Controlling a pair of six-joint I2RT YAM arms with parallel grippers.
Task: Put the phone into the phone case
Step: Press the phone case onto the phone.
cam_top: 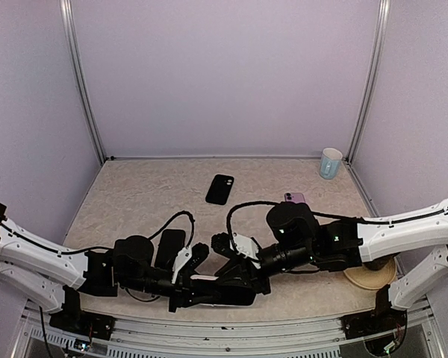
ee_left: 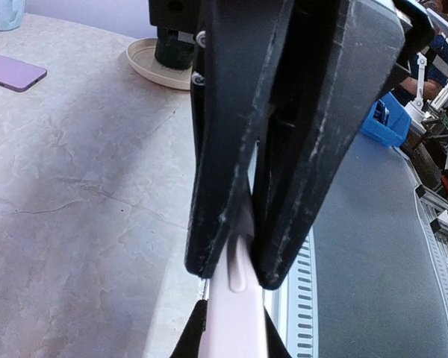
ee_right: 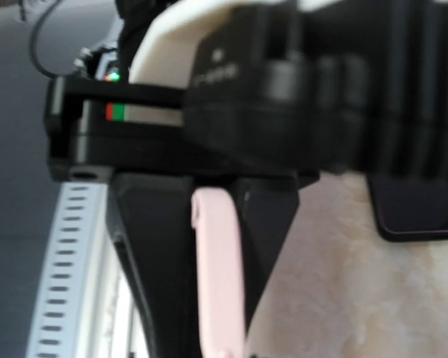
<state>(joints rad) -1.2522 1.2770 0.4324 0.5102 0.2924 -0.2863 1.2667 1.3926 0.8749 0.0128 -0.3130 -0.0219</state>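
Top external: looks down from high behind the near edge of the table (cam_top: 134, 186), across all of it. Left wrist: hangs close over that edge, facing right along it. Right wrist: even closer, blurred. Shared by both wrists: the pink slab (ee_left: 235, 321).

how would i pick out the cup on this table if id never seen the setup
Look at the beige table and follow its far edge to the right-hand corner, beside the metal post. The cup stands there upright, alone. It is pale blue and tall, while its nearest neighbour, a lilac phone, lies flat.
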